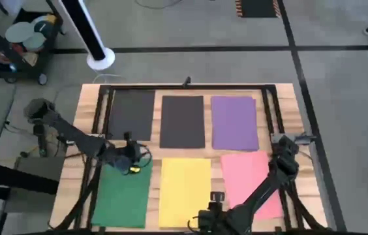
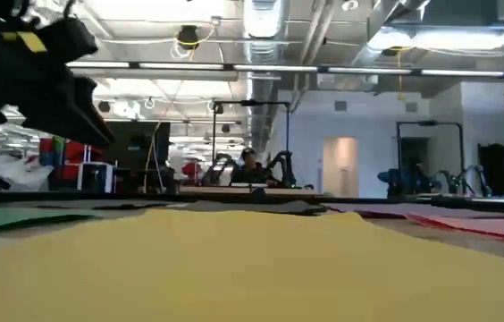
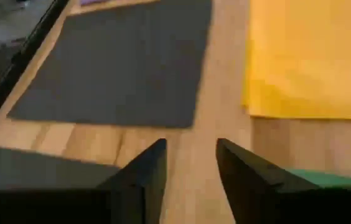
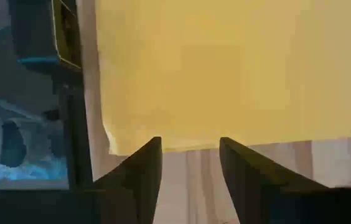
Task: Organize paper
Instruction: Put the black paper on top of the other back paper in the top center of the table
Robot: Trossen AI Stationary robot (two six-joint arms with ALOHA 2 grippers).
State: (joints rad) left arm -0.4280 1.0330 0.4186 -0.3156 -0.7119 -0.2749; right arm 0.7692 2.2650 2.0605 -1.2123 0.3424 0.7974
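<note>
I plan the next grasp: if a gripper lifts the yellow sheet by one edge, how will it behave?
The yellow sheet lies thin and flat on the table, so it would probably droop, not stay stiff. It looks very light; a push would likely slide it. With no raised edge showing, pinching it may be hard.

The left arm reaches in from the worktop's left edge, elbow bent — its pincer [image 1: 130, 158] hangs low over the left-centre, fingers [image 3: 147, 177] parted with nothing between them. The right arm folds back toward the near edge — its pincer [image 1: 214, 212] sits there, fingers [image 4: 141, 171] apart and empty.
</note>
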